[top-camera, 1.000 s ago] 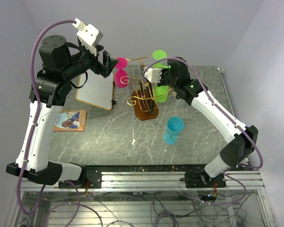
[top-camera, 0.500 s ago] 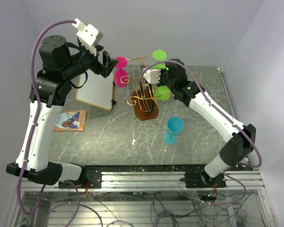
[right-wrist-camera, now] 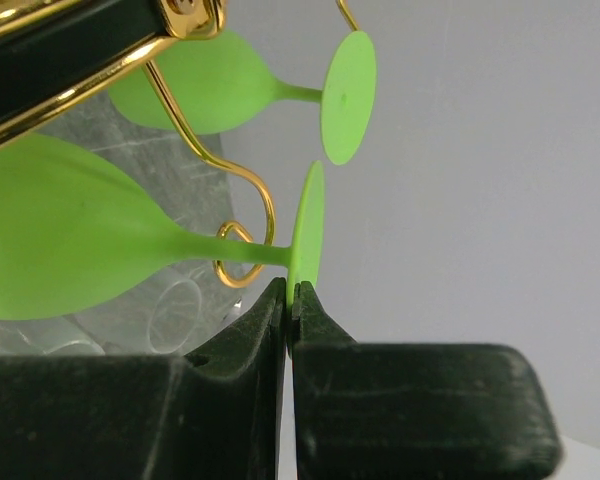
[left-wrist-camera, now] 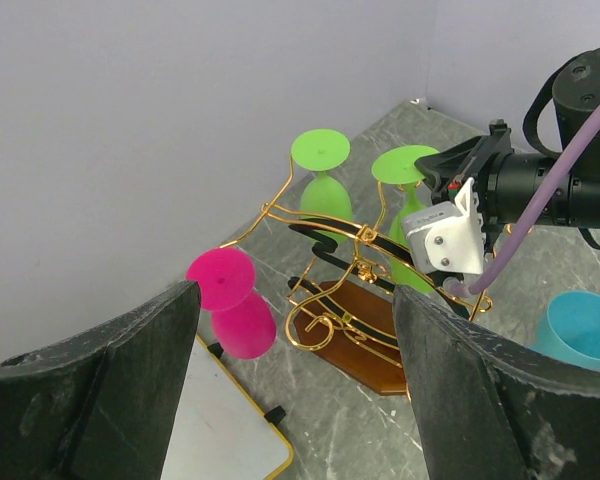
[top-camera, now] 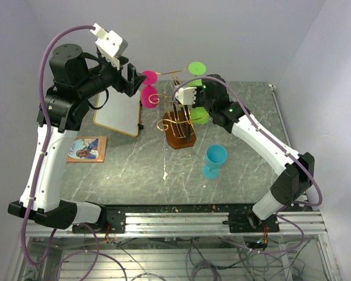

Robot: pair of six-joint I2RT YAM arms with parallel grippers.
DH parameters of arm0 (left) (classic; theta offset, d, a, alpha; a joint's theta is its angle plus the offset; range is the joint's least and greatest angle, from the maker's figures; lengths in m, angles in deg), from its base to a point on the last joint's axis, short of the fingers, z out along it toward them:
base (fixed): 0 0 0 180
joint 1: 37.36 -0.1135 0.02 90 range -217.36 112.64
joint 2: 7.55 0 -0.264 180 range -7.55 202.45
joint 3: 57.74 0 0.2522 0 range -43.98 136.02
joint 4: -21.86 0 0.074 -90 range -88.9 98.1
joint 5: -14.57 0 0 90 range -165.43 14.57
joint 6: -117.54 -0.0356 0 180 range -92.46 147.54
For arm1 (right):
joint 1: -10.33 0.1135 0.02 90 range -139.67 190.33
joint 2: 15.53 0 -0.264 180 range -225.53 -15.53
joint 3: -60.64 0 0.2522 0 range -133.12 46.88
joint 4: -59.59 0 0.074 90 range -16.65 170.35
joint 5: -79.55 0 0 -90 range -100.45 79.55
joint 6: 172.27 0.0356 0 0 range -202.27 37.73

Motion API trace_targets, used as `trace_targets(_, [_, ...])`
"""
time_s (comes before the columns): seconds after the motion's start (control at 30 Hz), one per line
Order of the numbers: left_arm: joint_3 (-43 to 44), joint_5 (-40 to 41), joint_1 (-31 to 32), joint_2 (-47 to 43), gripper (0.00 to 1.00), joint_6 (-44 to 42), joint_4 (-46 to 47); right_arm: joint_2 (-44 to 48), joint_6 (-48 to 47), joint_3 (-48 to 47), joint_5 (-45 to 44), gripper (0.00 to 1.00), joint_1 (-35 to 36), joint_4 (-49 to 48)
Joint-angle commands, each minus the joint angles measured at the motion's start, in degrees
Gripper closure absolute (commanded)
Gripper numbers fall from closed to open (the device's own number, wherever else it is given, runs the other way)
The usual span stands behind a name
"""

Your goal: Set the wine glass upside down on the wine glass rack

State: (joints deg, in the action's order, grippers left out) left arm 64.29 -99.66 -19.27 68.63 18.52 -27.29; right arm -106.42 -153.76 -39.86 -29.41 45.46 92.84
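Right claw (right-wrist-camera: 292, 298), pinching the green wine glass (right-wrist-camera: 70, 240) by its foot, has edged it into the wine glass rack (top-camera: 176, 126). Release seems near; left claw (top-camera: 131, 82) gapes open.

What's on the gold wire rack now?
A pink wine glass and a green wine glass hang inverted. A second green wine glass, foot pinched in the right fingers, is at a hook; its seating is hidden.

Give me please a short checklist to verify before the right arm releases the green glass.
1. Right gripper shut on the held green glass at its foot: ok.
2. Glass upside down, foot on top: ok.
3. Stem seated in a hook of the wine glass rack: cannot tell.
4. Left gripper open, holding nothing: ok.
5. Blue glass hung: not ok, it stands on the table.
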Motion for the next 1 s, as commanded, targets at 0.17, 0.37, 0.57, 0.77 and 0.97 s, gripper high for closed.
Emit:
trace_targets(0.17, [-0.5,-1.4,-0.4,-0.8,0.12,-0.3,1.2,-2.2,-2.2,-0.8,-2.7,1.0,0.4,-3.5])
trace_targets(0.37, [-0.5,-1.5,-0.4,-0.8,0.12,-0.5,1.0,-2.8,-3.4,-0.5,-5.0,1.0,0.5,-5.2])
trace_targets(0.57, [-0.3,-1.7,-0.4,-0.8,0.12,-0.5,1.0,-3.4,-4.3,0.0,-7.0,1.0,0.4,-7.5])
trace_targets(0.77, [-0.3,-1.6,-0.4,-0.7,0.12,-0.5,1.0,-4.0,-4.4,-0.8,-8.0,1.0,0.3,-7.5])
trace_targets(0.97, [-0.1,-1.7,-0.4,-0.8,0.12,-0.6,0.9,-4.2,-4.7,-1.1,-8.8,1.0,-0.4,-7.7])
